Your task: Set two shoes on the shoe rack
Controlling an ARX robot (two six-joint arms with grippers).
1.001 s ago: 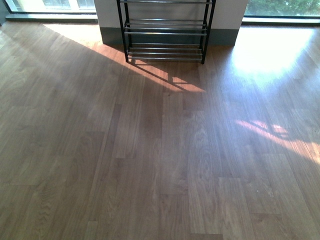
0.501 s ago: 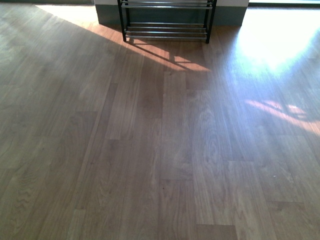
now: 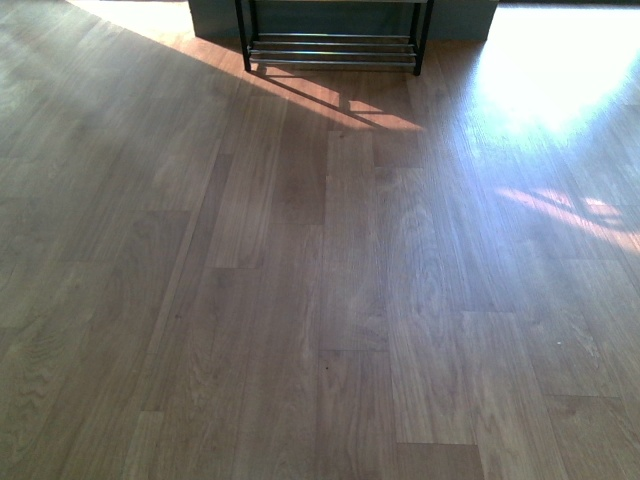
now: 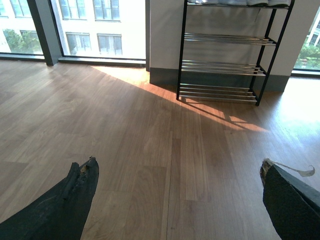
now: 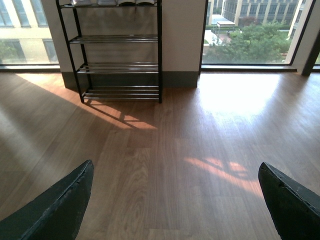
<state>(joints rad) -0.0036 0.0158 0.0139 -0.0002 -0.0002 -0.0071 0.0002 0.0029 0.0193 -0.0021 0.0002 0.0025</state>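
The rack [image 3: 333, 50] is seen at the far edge of the floor [image 3: 320, 300], well apart from both tools. Left tool [image 4: 177, 172] and right tool [image 5: 175, 175] are spread apart, nothing held.

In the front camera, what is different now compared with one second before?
The front view has tilted down: the shoe rack slid toward the top edge, so only its lowest bars show now, with more bare floor below. Nothing was grasped or released. Both the left gripper and right gripper are open and empty.
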